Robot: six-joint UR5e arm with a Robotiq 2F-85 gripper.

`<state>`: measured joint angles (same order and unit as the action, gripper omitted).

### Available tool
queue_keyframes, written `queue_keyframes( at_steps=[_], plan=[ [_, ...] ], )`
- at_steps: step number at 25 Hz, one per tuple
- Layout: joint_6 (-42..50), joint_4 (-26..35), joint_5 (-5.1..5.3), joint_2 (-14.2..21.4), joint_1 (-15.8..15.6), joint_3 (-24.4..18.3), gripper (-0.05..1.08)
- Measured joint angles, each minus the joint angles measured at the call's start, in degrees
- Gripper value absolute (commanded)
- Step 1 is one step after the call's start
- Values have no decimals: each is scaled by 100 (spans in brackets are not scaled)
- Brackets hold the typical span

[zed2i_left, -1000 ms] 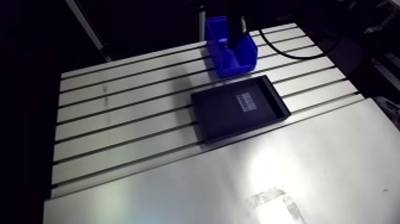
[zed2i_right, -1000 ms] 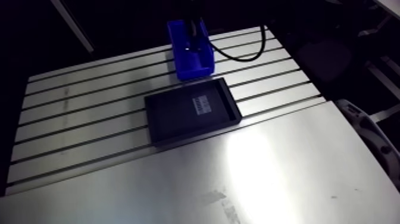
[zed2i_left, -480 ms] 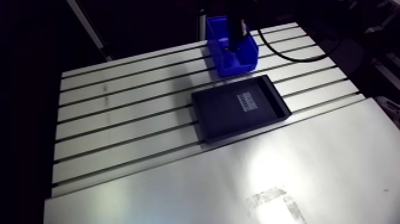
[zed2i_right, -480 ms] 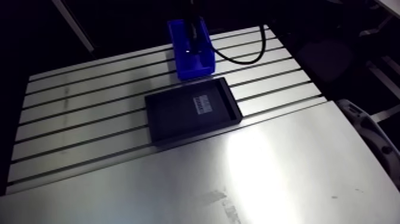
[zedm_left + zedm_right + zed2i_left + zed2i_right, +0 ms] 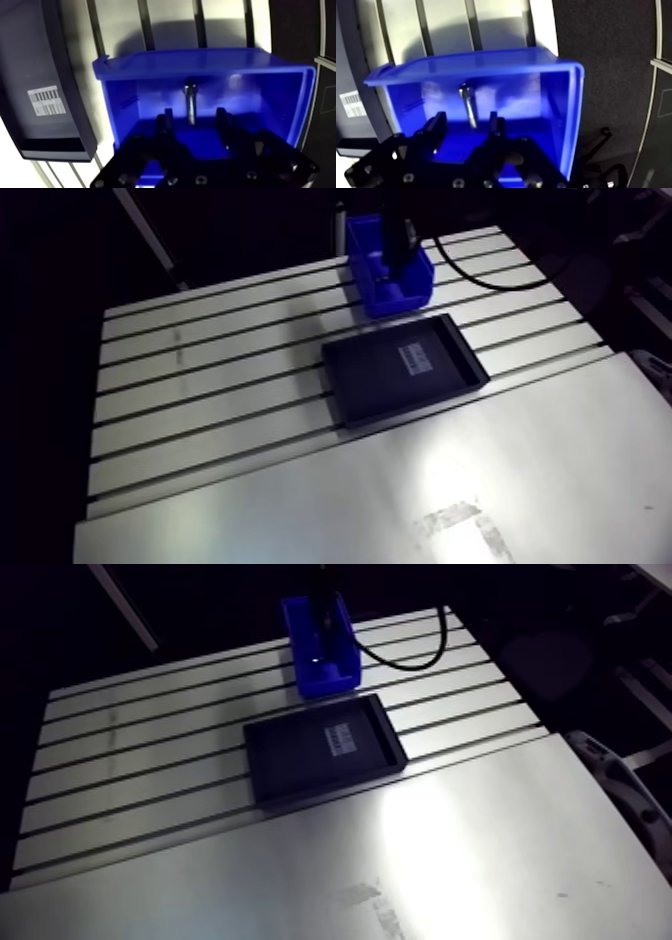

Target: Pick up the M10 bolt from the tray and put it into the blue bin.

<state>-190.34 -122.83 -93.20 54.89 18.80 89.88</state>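
Black tray [image 5: 26,50] sits just beside the blue bin [image 5: 200,62], a strip of slotted table [image 5: 200,388] showing between them. Only a white label [image 5: 46,100] shows on its floor; no bolt in it.

Bin open side up, so a part can drop straight in from above. The M10 bolt [image 5: 190,105] is inside the bin, head toward the bin's far wall, shank pointing back at the claw. Cannot tell whether it lies flat or leans on that wall.

Gripper [image 5: 193,120] hangs over the bin's near half, reaching down into it. Its fingers [image 5: 164,127] stand apart, one each side of the shank, with blue showing between each and the bolt. Judgement: bolt is free, not clamped; wide jaws suit a clean lift straight out of the bin.
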Motion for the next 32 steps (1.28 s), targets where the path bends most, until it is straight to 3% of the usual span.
queue_keyframes(
  at_steps=[6,14,21,32],
  plan=[
    [-13,106,-7,182,-105,14,1],
    [-10,416,-136,684,-171,-57,1],
    [243,795,-316,1292,-170,-50,1],
    [2967,2113,-379,2276,-293,32,1]
  ],
)
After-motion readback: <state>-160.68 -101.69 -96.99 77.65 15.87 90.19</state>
